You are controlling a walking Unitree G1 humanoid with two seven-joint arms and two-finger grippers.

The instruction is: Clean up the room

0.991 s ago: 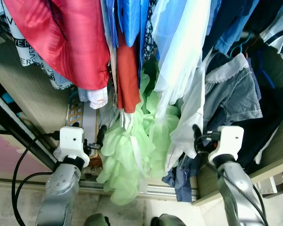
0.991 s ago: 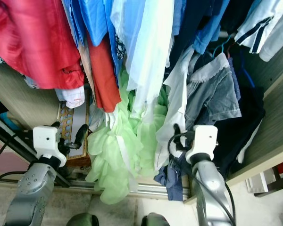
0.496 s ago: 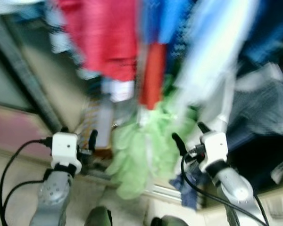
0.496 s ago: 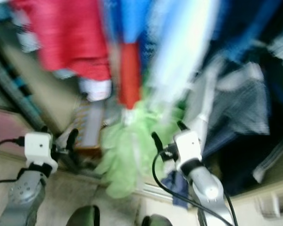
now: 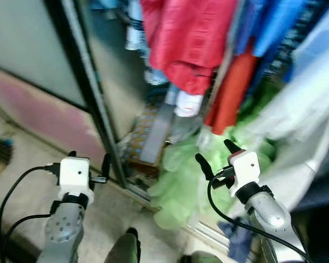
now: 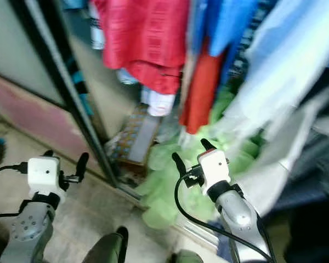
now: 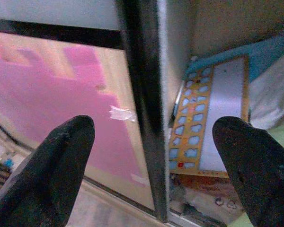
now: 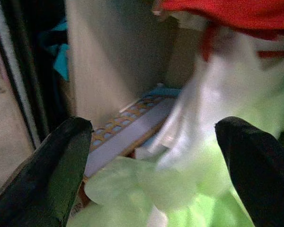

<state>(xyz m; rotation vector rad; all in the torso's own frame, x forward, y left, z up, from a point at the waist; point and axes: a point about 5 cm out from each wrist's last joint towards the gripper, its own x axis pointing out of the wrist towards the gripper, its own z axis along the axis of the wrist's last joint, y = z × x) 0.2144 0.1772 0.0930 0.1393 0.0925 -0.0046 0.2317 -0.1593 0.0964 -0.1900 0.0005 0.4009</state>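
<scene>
the robot stands in front of an open closet full of hanging clothes, and the head views are a bit blurry. the left gripper is held up low on the left, in front of the black door frame of the closet. its two black fingers are spread wide apart and hold nothing. from its wrist you can see the dark frame post going up the middle, a pink panel on one side of it, and on the other side a flat patterned box with a yellow and blue edge, lying on the closet floor. the right gripper is held up in front of the pale green fluffy cloth that hangs down to the closet floor. its fingers are also wide apart and empty, close to the green cloth, but you cannot tell if they touch it. above hang a red shirt, an orange-red one beside it, blue clothes and a light blue-white one further right. a small white sleeve end peeks out under the red shirt. the floor outside the closet is light and tiled, with a dark thing at the far left edge that is too blurry to name.
</scene>
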